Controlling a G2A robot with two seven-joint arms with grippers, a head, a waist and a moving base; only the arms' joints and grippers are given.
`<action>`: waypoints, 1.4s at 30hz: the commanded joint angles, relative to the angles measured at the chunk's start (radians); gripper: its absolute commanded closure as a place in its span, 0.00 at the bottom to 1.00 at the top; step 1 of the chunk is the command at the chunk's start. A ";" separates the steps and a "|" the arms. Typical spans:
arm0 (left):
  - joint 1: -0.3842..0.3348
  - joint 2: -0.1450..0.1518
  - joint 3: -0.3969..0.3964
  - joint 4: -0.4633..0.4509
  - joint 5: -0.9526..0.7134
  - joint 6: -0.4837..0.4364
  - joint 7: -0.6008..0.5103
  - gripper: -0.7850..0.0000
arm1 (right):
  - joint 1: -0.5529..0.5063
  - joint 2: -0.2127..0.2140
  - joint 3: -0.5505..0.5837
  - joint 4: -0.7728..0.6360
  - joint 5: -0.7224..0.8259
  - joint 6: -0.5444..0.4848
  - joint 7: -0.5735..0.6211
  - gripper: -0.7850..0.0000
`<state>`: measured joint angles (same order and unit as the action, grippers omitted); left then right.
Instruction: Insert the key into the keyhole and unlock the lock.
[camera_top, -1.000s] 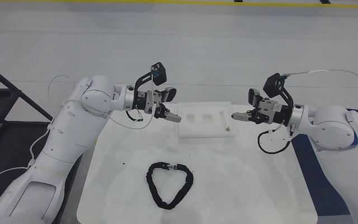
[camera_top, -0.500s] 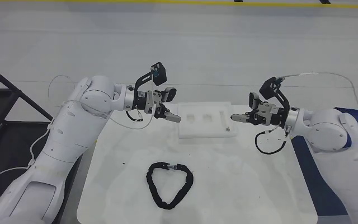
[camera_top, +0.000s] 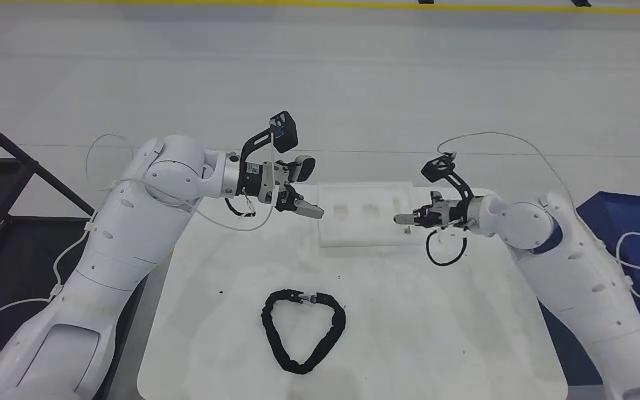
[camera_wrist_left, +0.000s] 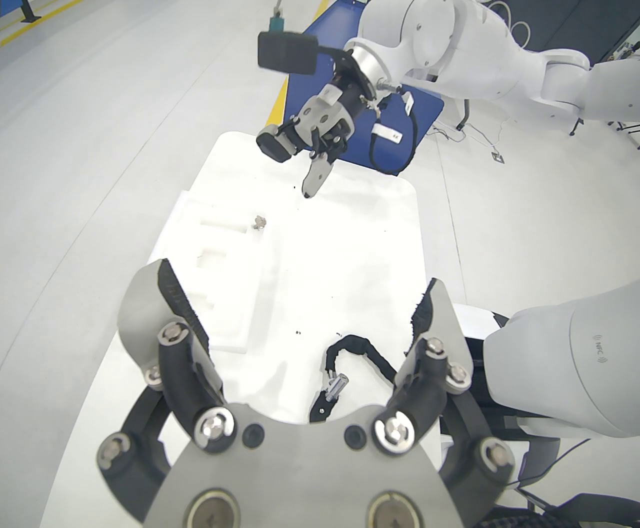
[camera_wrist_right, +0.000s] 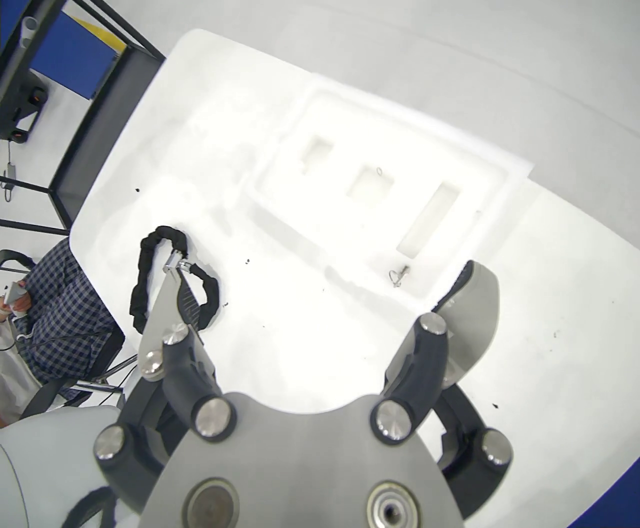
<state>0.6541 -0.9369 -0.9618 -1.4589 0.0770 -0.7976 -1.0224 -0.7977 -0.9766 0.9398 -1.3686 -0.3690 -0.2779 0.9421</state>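
Key (camera_wrist_right: 400, 274) and chain lock (camera_top: 303, 330) lie well apart on the white counter (camera_top: 450, 330). The small metal key rests flat on the floor of a white foam tray (camera_top: 350, 235) at the far side of the counter, just beside one end of a long slot cut into the foam, at the tray's right end. Two smaller square recesses sit in a row next to that slot.

The chain lock, wrapped in a black fabric sleeve, forms a closed loop on the near half of the counter, in front of the tray. Its metal lock cylinder (camera_top: 308, 297) joins the two ends at the far side of the loop, facing the tray.

The left hand (camera_top: 312, 210) hangs above the counter just off the tray's left end. Its fingers are spread wide with nothing between them; in its own wrist view the chain loop shows below, between the two pads.

The right hand (camera_top: 400, 218) is over the tray's right end, near the key. It too is released, its fingers set wide apart and bare. In the left wrist view its tip (camera_wrist_left: 306, 192) is clear of the key (camera_wrist_left: 258, 222), not touching it.
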 joint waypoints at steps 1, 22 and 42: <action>0.000 0.000 0.000 0.000 0.000 0.000 0.000 0.00 | 0.036 -0.020 -0.051 0.056 0.003 0.019 0.005 0.00; 0.000 0.000 0.000 0.000 0.000 0.000 0.000 0.00 | 0.203 -0.186 -0.306 0.458 0.050 0.156 0.023 0.03; 0.000 0.000 0.000 0.000 0.000 0.000 0.000 0.00 | 0.261 -0.258 -0.360 0.589 -0.038 0.240 0.027 0.64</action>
<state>0.6541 -0.9369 -0.9618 -1.4589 0.0770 -0.7976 -1.0224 -0.5382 -1.2320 0.5811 -0.7849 -0.4033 -0.0401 0.9693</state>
